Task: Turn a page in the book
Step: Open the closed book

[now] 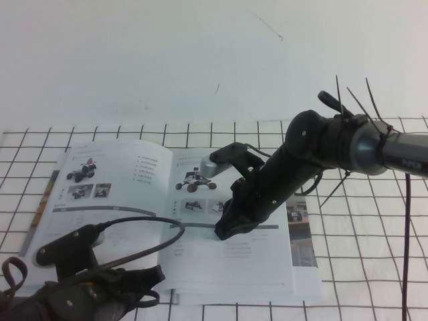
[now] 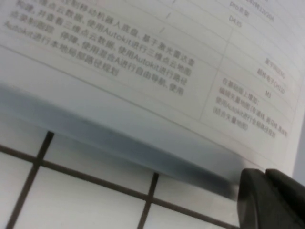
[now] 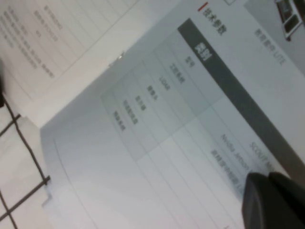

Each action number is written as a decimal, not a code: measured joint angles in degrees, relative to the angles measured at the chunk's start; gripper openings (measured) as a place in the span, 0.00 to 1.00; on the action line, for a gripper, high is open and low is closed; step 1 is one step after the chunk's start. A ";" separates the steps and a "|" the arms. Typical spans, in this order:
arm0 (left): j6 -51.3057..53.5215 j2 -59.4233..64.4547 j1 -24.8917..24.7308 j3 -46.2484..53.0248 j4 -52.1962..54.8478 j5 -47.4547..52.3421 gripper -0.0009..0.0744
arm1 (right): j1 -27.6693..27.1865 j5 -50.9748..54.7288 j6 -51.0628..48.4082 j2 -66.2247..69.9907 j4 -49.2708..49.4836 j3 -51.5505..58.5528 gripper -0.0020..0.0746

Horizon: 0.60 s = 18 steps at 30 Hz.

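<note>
So the book (image 1: 167,214) is lying open and flat on the white table (image 1: 374,267) with the black grid lines, more toward the robot's left and center. The right arm comes in from the right side, elbow up high, forearm angled steeply down and toward the left. Its right claw (image 1: 224,232) is fully closed and the tip is hovering just above the right-hand page (image 1: 227,264), right about at the grey bar, just off the spine. That page has the dark wheeled rover photo near its top. The left arm sits low at the near edge by the book's near-left corner; the left claw (image 2: 271,200) hovers just off the book's edge over the grid, can't tell whether it's wide or closed
</note>
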 joint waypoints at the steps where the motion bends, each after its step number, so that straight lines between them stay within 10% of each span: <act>1: 0.15 0.02 0.00 0.00 0.27 0.28 0.01 | 0.25 -0.01 1.08 -0.05 -0.71 0.00 0.03; 18: 0.40 1.70 0.00 0.00 3.18 3.43 0.01 | 0.01 0.35 12.88 -7.65 -21.12 0.69 0.03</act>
